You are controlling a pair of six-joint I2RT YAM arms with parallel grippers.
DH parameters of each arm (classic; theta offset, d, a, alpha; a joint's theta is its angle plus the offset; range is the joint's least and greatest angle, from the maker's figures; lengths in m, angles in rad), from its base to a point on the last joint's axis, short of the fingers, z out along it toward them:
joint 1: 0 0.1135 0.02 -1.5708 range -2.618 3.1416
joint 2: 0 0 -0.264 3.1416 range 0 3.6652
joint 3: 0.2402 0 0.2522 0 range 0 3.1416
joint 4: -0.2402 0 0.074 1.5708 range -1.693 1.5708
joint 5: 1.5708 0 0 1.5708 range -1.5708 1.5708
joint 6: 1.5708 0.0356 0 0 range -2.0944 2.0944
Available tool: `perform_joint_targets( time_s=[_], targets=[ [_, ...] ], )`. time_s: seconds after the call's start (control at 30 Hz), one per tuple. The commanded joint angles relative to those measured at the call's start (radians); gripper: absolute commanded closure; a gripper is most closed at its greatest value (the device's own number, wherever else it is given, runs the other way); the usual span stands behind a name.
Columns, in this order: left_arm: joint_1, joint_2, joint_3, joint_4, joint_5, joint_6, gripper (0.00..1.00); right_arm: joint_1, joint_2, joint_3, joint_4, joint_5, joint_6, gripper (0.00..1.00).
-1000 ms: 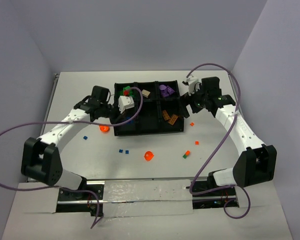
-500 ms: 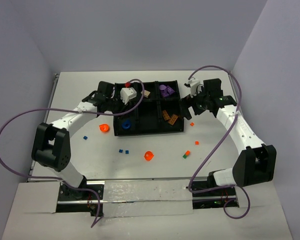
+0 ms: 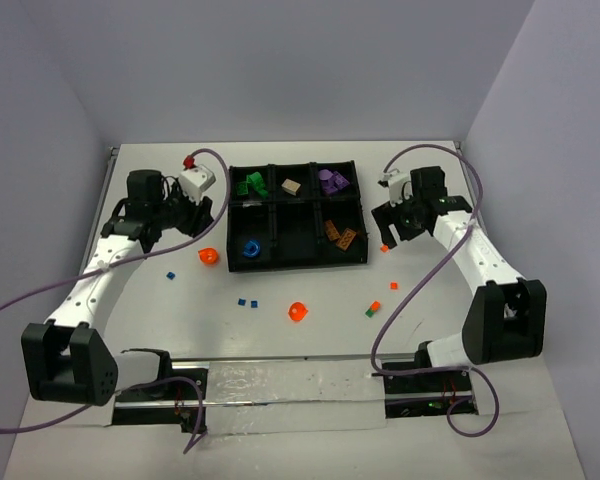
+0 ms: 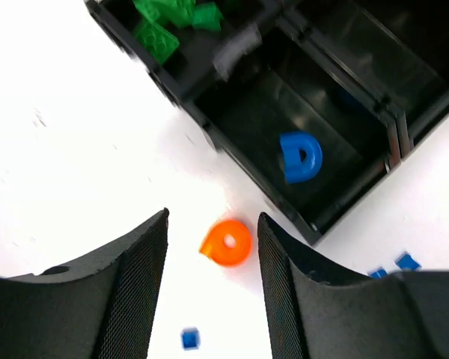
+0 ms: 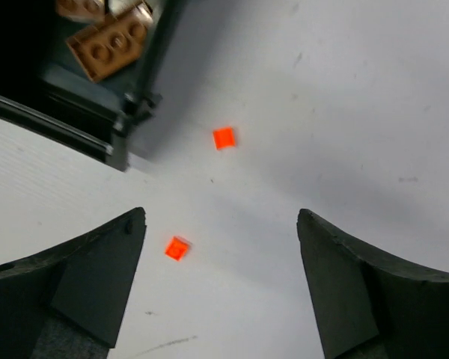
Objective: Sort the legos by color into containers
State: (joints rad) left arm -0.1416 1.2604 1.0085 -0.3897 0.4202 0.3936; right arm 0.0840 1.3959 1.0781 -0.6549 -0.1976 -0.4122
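The black tray (image 3: 280,262) holds the containers: green legos (image 3: 250,185), a tan one (image 3: 291,186) and purple ones (image 3: 330,180) in the far row, a blue ring (image 3: 250,248) and brown legos (image 3: 342,236) in the near row. My left gripper (image 3: 202,212) hangs open left of the tray. In its wrist view the left gripper (image 4: 213,218) frames an orange round lego (image 4: 228,242) on the table below, beside the blue ring (image 4: 301,157). My right gripper (image 3: 390,225) is open right of the tray. The right gripper (image 5: 221,217) hovers over two small orange legos (image 5: 176,247).
Loose pieces lie on the white table: an orange round one (image 3: 298,311), an orange (image 3: 375,306) and a green one (image 3: 368,313), small blue ones (image 3: 247,300) and another blue (image 3: 170,274). The tray's near middle compartment (image 3: 295,240) holds nothing. Purple cables arch over both arms.
My left gripper opened over the tray's near-left compartment, left the blue ring there and drew back to the left. My right gripper shifted slightly toward the near side.
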Motion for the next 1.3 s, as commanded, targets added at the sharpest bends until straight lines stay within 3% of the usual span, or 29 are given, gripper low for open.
perform_joint_targets(
  time_s=[0.0, 0.23, 0.47, 0.73, 1.27],
  targets=[
    [0.008, -0.051, -0.049, -0.003, -0.010, -0.050, 0.43, -0.010, 0.062, -0.041, 0.010, 0.118, -0.017, 0.16],
    [0.008, -0.047, -0.040, 0.001, -0.003, -0.073, 0.43, -0.014, 0.094, -0.101, 0.120, 0.109, -0.089, 0.24],
    [0.008, -0.032, -0.021, -0.004, -0.001, -0.070, 0.43, -0.017, 0.179, -0.120, 0.244, 0.091, -0.061, 0.32],
    [0.008, -0.029, -0.016, -0.011, -0.005, -0.067, 0.42, -0.015, 0.287, -0.058, 0.268, 0.052, 0.024, 0.35],
    [0.008, -0.009, -0.007, -0.009, -0.012, -0.059, 0.42, -0.015, 0.351, -0.020, 0.280, 0.062, 0.067, 0.45]
  ],
)
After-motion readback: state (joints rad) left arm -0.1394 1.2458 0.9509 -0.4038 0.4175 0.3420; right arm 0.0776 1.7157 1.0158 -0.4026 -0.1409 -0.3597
